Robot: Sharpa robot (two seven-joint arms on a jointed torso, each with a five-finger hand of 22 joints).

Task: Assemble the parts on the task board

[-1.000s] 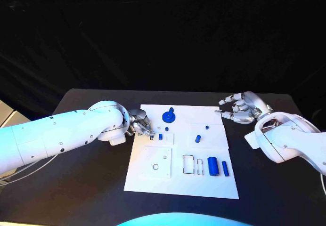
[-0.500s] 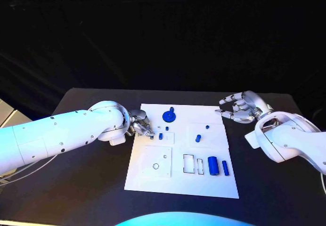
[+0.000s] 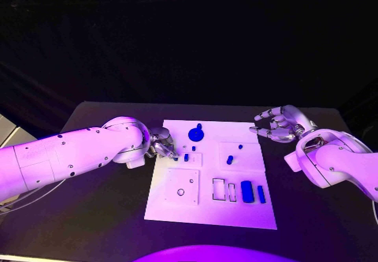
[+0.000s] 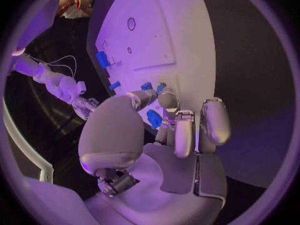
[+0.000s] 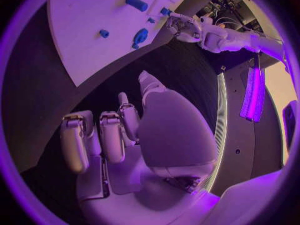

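White task board (image 3: 206,213) lies in the middle of the black table (image 3: 94,218), seen from the head camera with blue parts scattered across it — a round blue part (image 3: 195,133) near the far edge, a small peg (image 3: 229,160) toward the right edge, and a blue cylinder (image 3: 248,191) beside a slimmer blue bar (image 3: 260,194) close to the near right corner. The left hand (image 3: 163,146) sits at the board's left edge with fingers drawn together, next to two small blue pieces (image 3: 187,158); whether it touches them cannot be told from here. The right hand (image 3: 277,125) hovers off the board's far right corner over bare table, fingers loosely curled and apart, holding nothing. From the left wrist camera, the left hand (image 4: 169,130) is over the board's edge, the round blue part seen between thumb and fingers but lying on the board beyond the hand, with two more blue pieces (image 4: 147,86) just beyond its fingertips — the other hand (image 4: 75,92) shows farther off. From the right wrist camera, the right hand (image 5: 119,135) hangs empty over dark table beside the board (image 5: 81,30), its fingers spread; the round blue part (image 5: 140,36) and the cylinder (image 5: 137,3) lie on the white surface, and the left hand (image 5: 180,25) rests at the board's opposite edge.
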